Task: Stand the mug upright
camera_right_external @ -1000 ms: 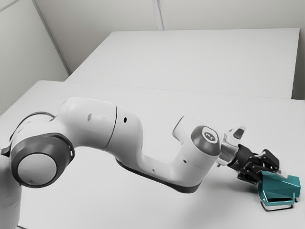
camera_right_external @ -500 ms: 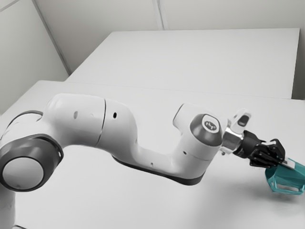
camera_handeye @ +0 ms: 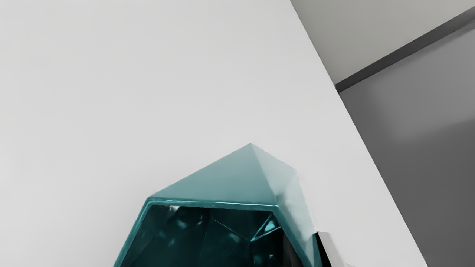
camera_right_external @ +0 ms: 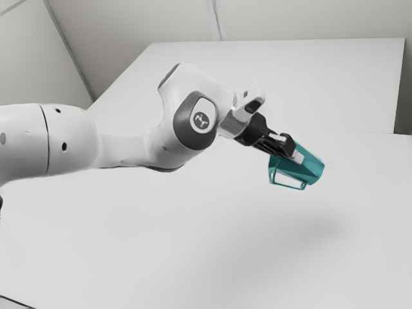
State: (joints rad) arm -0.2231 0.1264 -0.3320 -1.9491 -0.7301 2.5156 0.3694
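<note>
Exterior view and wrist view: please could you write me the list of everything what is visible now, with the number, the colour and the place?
mug: one, teal, tilted, held above the table
table: one, white, below the mug
flat surface: one, white, beyond the table
wall panels: several, light grey, behind the flat surface
strip: one, dark grey, past the table's edge
arm: one, white and dark grey, coming from the exterior view's left
gripper: one, black with pale fingertips, shut on the mug
</note>
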